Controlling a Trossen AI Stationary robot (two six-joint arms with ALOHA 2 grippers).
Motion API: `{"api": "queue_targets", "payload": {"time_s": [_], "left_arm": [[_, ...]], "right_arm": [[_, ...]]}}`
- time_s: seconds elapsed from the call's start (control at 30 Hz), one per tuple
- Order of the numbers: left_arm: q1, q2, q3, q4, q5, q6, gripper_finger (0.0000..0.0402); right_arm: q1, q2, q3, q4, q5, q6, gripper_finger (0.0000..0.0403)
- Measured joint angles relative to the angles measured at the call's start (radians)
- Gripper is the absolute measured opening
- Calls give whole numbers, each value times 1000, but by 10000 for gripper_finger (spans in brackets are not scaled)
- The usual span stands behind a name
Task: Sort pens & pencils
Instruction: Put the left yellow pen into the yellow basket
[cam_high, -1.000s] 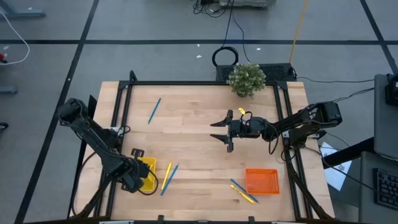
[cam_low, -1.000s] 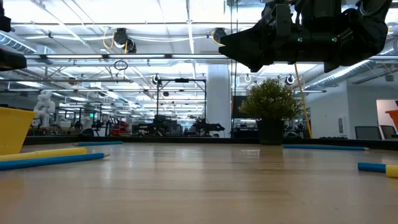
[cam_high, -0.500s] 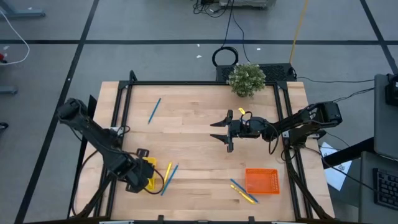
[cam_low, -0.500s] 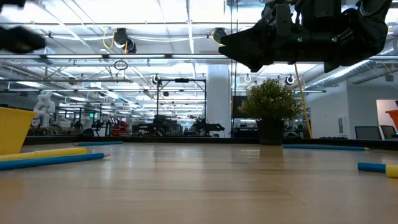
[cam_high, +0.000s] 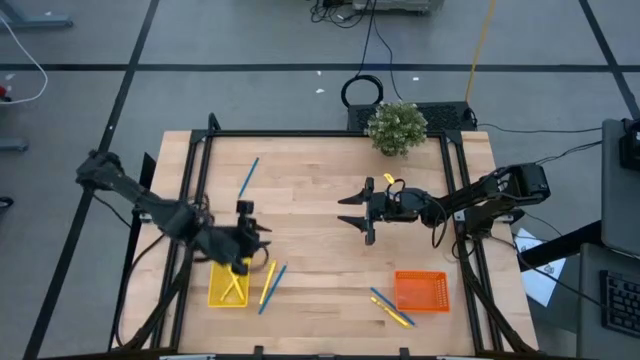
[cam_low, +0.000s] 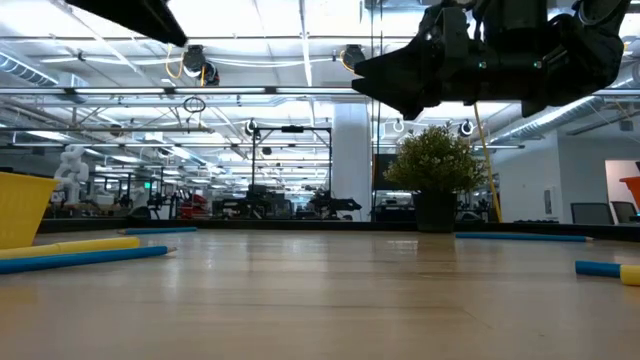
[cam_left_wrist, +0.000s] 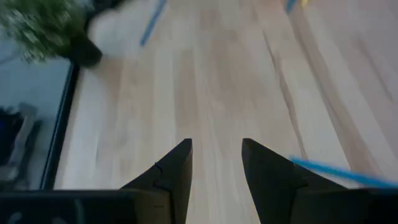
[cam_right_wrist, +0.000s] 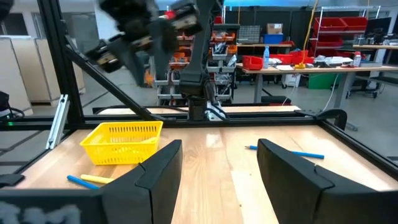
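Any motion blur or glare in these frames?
Left wrist view: whole frame smeared, plant and blue pen streaked. Right wrist view: left gripper blurred, yellow basket sharp. Low view: ceiling lights blown out, table reflecting them. High view: sharp.

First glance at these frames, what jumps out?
Two bright baskets on the wooden table: a yellow basket near the front left with pencils inside, and an orange basket at front right. The left gripper hangs just behind the yellow one with open fingers; a potted plant stands at the back edge.
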Motion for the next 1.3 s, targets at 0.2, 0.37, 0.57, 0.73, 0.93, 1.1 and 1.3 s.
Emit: {"api": "queue_targets", "payload": {"time_s": [0.2, 0.37, 0.57, 0.73, 0.93, 1.1, 1.3], "left_arm": [[178, -195, -303, 510, 195, 191, 145], [295, -269, -519, 903, 354, 209, 145], [371, -276, -642, 1150, 366, 156, 145], [398, -276, -642, 1150, 362, 99, 145], [388, -276, -642, 1136, 362, 80, 145], [381, -276, -642, 1136, 362, 80, 145], [380, -276, -642, 1135, 362, 80, 145]], "right_arm": [[0, 0, 0, -14, 0, -13, 199], [0, 0, 0, -14, 0, -54, 199], [0, 0, 0, 11, 0, -133, 199], [-3, 0, 0, 99, 0, -230, 199], [-3, 0, 0, 50, 0, -215, 199], [-3, 0, 0, 7, 0, -165, 199], [-3, 0, 0, 0, 0, -163, 199]]}}
